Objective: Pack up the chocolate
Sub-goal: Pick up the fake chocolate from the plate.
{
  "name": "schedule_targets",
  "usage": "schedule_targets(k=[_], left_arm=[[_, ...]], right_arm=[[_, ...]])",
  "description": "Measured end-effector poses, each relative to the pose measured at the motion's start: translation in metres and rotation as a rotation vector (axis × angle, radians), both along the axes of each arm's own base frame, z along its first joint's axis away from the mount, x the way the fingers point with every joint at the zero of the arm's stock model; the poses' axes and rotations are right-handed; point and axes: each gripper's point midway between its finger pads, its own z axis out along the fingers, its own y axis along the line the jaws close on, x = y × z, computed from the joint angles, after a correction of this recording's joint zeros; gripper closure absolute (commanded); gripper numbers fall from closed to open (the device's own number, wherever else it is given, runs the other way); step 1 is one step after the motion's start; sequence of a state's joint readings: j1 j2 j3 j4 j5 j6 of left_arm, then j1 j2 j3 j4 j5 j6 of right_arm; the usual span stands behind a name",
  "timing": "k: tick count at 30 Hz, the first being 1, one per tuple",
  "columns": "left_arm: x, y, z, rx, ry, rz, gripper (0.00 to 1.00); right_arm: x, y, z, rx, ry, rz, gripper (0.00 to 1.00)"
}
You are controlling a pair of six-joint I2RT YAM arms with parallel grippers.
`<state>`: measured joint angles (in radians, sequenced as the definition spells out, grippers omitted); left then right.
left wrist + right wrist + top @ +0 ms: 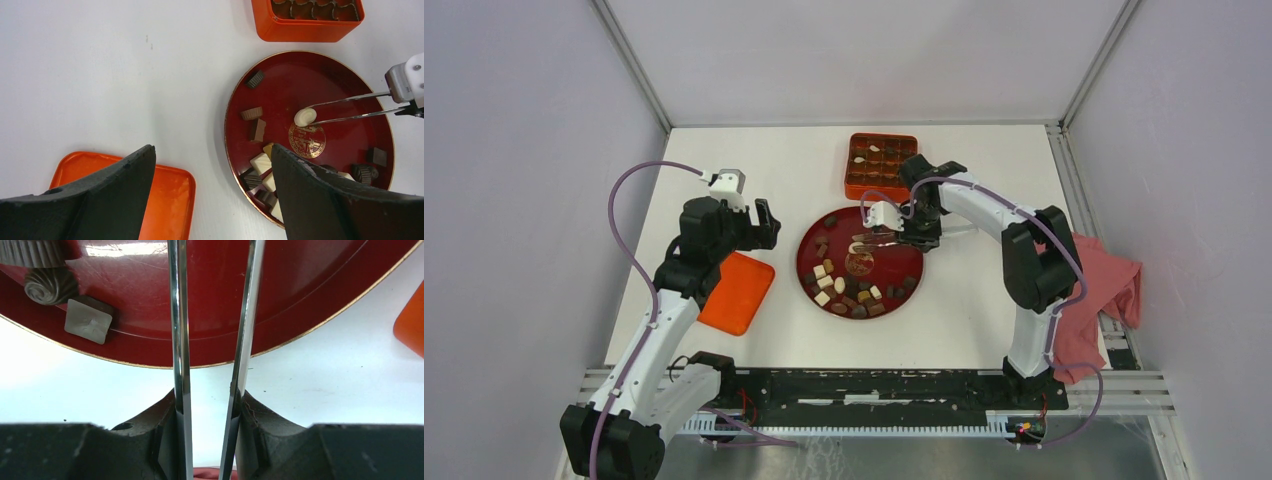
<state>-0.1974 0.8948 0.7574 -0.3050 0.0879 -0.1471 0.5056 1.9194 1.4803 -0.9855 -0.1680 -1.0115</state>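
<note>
Cream-white piece (305,116) of chocolate (261,162) was pinched in the tweezers (350,107) tips near the centre of the red plate (310,75). The other pieces lay loose on the plate. Right fingers (140,440) were clamped narrow on the tweezers. Orange box (310,31) sat just beyond the plate. Left fingers (100,200) were wide, holding nothing, left of the plate above the orange lid (170,200) on the bench (100,75).

The top view looks down from high at six o'clock. The left wrist view looks down from nine o'clock of the red plate (902,262). The right wrist view skims close from three o'clock. All share that plate.
</note>
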Motion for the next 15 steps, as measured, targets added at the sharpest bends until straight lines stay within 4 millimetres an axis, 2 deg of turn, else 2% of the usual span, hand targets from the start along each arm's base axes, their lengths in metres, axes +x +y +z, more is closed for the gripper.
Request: schedule_targets(k=[11,15], left_arm=[[0.000,0.000,0.000,0.000,0.000,0.000,0.10],[0.000,0.000,0.000,0.000,0.000,0.000,0.10]], right_arm=[[0.007,-0.011,0.002,0.088,0.044,-0.104,1.00],[0.017,-0.013,0.010,0.125,0.032,-0.148,1.00]])
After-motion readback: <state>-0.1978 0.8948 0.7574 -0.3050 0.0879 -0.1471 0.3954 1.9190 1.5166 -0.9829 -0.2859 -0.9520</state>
